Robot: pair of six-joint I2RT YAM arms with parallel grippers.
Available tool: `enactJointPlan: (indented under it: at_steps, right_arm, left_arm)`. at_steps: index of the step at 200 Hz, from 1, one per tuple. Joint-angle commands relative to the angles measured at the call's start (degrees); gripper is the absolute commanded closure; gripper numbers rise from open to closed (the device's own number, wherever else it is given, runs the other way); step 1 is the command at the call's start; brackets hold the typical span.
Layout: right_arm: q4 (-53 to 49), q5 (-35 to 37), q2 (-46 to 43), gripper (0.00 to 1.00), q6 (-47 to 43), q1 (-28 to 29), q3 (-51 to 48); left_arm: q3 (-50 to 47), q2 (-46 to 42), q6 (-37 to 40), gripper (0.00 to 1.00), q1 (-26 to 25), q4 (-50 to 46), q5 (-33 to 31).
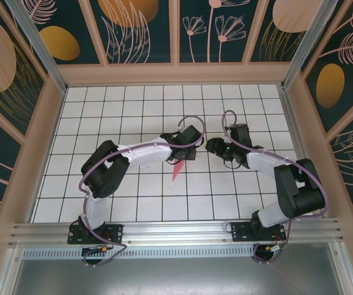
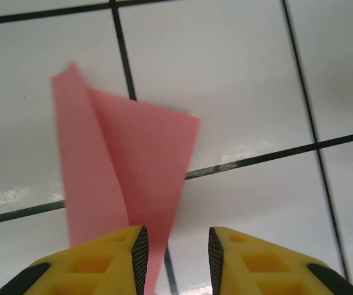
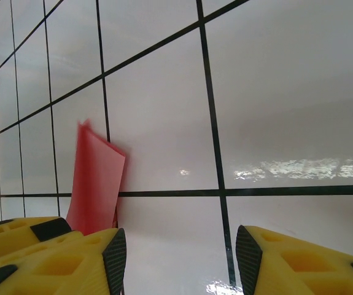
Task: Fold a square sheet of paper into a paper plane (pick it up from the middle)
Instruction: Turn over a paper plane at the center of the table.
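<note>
The pink-red sheet of paper (image 2: 127,166) is folded along a crease into a narrow, pointed shape. It stands on edge over the white grid tiles, its lower end running down beside the inner face of my left gripper's left finger. My left gripper (image 2: 176,243) is open, with a clear gap between the paper and the right pad. From above, the paper (image 1: 175,169) pokes out just below the left gripper (image 1: 186,155). My right gripper (image 1: 213,146) faces it from the right. It (image 3: 181,249) is open and empty, with the paper (image 3: 96,184) to its left.
The floor is white tile (image 1: 133,196) with black grid lines, walled by wooden frames (image 1: 176,74) with patterned panels. A metal rail (image 1: 176,230) runs along the near edge, where both arm bases are bolted. Both arms reach toward the middle.
</note>
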Motion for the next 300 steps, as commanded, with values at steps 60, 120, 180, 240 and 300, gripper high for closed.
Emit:
enactJointPlan:
  at_steps: [60, 120, 180, 240, 300]
  right_arm:
    - [-0.22, 0.07, -0.89, 0.47, 0.80, -0.47, -0.78]
    - [0.00, -0.16, -0.56, 0.47, 0.89, -0.52, -1.01]
    - [-0.08, -0.05, -0.48, 0.46, 0.87, -0.48, -1.06]
    - [0.17, -0.43, -0.03, 0.46, 0.98, -0.48, -1.06]
    - [0.06, -0.37, -0.23, 0.46, 0.96, -0.51, -1.42]
  left_arm:
    - [3.43, -1.17, -0.01, 0.66, -0.03, -7.98, -5.58]
    - [2.50, -1.73, -0.38, 0.61, -0.03, -9.97, -8.49]
    - [4.33, -0.59, 0.17, 0.61, -0.03, -12.69, -10.41]
    - [4.20, -3.06, 0.54, 0.59, -0.04, -12.01, -9.68]
    - [4.57, 0.24, 0.66, 0.58, -0.05, -12.71, -10.22]
